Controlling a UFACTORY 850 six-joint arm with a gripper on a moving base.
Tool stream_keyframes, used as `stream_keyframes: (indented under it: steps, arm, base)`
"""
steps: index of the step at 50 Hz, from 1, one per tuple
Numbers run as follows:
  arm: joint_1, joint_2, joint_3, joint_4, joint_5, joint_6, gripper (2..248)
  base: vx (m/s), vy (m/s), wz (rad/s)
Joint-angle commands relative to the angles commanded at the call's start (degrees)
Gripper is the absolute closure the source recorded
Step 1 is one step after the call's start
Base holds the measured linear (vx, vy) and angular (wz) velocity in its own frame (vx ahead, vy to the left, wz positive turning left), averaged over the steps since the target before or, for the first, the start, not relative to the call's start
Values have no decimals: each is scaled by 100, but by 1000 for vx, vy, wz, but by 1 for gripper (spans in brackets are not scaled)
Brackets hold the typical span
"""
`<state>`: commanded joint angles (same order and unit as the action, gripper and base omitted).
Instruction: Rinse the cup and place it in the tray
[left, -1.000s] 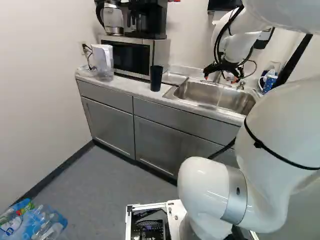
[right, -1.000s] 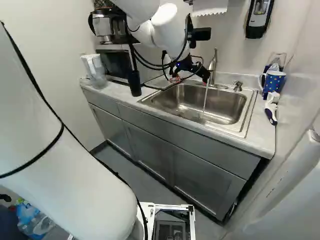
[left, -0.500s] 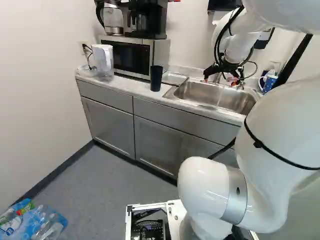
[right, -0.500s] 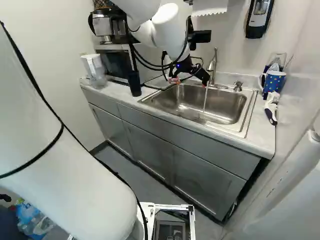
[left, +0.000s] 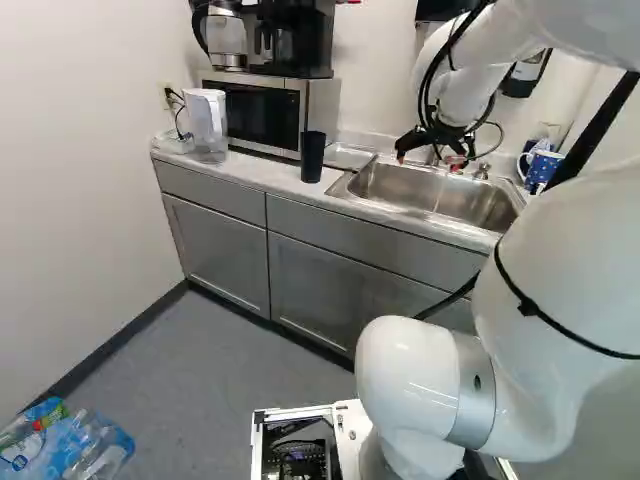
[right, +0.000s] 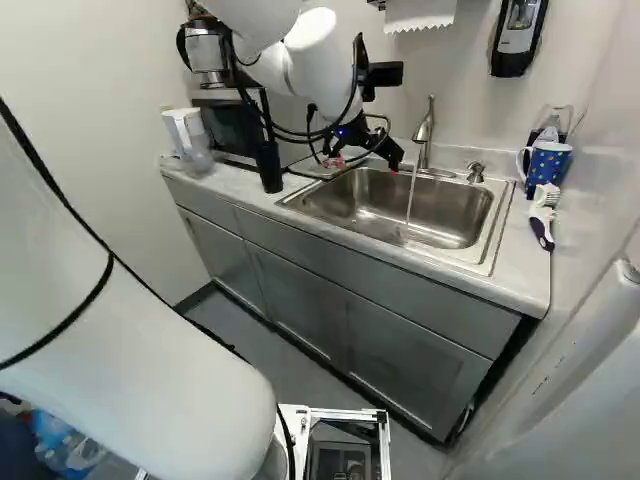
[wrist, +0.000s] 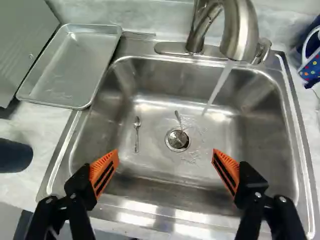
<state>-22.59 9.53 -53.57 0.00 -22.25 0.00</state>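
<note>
Above the stainless steel sink (wrist: 267, 150), the pincer (right: 364, 163) hangs with its two orange-padded fingers (wrist: 105, 170) wide apart, nothing between the pads. Water (wrist: 218, 89) falls in a thin stream from the curved metal faucet (wrist: 240, 32) into the basin, landing near the round drain (wrist: 177, 139). Of two small metal utensils, one (wrist: 137, 134) lies on the basin floor and the other (wrist: 178, 120) reaches to the drain. The tall black cup (left: 313, 158) stands upright on the pale tabletop (right: 515, 270), near the sink and before the silver microwave (left: 255, 112); it is outside the tray. The shallow rectangular metal tray (wrist: 70, 65) lies beside the sink, on the same side as the cup. Across the basin, at the right of the right base view, a blue mug with coloured dots (right: 550, 163) stands near a white and dark brush (right: 543, 215).
</note>
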Motion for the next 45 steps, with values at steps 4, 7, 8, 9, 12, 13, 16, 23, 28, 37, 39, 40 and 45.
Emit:
stream_keyframes:
  steps: [4,7,8,9,12,13,16,23,28,37,39,40,45]
  arm:
    - [77,51,46,0,0,0,3]
    - [136,88,79,0,0,0,3]
    - [159,102,93,0,0,0,3]
    - [175,112,101,0,0,0,3]
    - [234,148,133,0,0,0,3]
    - [254,160,144,0,0,0,3]
    - [314,194,175,0,0,0,3]
    - [455,272,243,0,0,0,3]
    - [557,324,289,0,0,0,3]
    - [748,388,345,0,0,0,3]
    - [792,395,351,0,0,0,3]
    - [814,398,354,0,0,0,3]
    - [929,409,363,0,0,0,3]
  base:
    - [0,0,0]
    - [0,0,0]
    - [0,0,0]
    - [0,0,0]
    - [0,0,0]
    - [0,0,0]
    - [0,0,0]
    - [0,0,0]
    - [0,0,0]
    - [0,0,0]
    - [0,0,0]
    - [0,0,0]
    - [0,0,0]
